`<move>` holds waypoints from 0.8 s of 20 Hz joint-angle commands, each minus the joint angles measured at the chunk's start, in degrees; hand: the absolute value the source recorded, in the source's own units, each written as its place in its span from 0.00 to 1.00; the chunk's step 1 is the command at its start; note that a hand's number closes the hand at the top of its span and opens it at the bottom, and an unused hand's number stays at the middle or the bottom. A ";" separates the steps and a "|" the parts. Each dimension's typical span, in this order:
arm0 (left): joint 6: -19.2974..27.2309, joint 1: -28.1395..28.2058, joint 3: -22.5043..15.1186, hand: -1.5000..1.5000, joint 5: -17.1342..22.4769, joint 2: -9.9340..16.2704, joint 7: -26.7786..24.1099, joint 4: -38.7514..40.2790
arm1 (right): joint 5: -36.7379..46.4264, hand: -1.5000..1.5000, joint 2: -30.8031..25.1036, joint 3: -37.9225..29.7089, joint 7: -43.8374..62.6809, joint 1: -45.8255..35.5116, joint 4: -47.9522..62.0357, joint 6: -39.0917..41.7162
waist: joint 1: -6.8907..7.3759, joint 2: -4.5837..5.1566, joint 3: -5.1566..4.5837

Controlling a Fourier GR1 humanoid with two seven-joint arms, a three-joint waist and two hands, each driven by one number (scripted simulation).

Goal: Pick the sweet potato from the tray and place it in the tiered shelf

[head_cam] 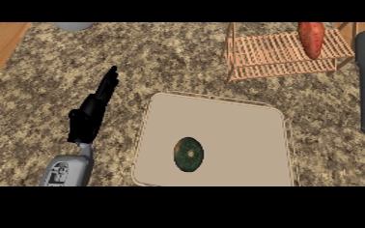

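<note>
Speckled brown granite bench (178,63) fills the view, with a strip of orange wood at the far left edge.

Tray (221,121): pale beige, square with rounded corners, lying flat on the bench in the near centre, slightly skewed. On it, toward the near left part, a single dark green round item (188,154) with a brownish centre, lying apart from the tray's rim.

Tiered shelf (285,60): slatted, light wood, at the far right of the bench, well apart from the tray. Two slatted levels show, one stepped below the other.

Sweet potato (311,39): reddish-orange, long, lying on the upper slats of the tiered shelf near its right end, its length running across the slats. It is off the tray.

Left hand (96,108): black, over the bench just left of the tray, fingers straight and held together, pointing away toward the far side. It holds nothing and touches neither the tray nor the shelf. Grey forearm enters from the lower left.

Right edge: a dark upright strip (360,48) beside the shelf; cannot tell what it is. Right hand not seen.

Far left top: part of a grey rounded object (75,26) at the bench's back edge, cut off by the view.
</note>
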 commanded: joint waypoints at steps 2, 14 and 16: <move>-0.97 -1.17 1.65 0.50 1.39 1.21 3.15 -1.01 | -4.35 0.00 0.87 -1.58 1.49 1.39 -3.86 -0.22 | -0.10 -0.08 0.02; 1.16 1.71 -1.07 0.50 -1.13 -1.27 -1.16 -0.80 | -19.14 0.00 -3.89 -5.69 -2.06 -1.90 -6.04 5.46 | 0.01 -0.04 0.01; -2.07 0.51 1.21 0.50 1.65 1.11 -0.37 0.30 | -18.28 0.00 -1.29 -5.51 1.49 -2.11 -8.32 1.91 | -0.02 -0.05 0.00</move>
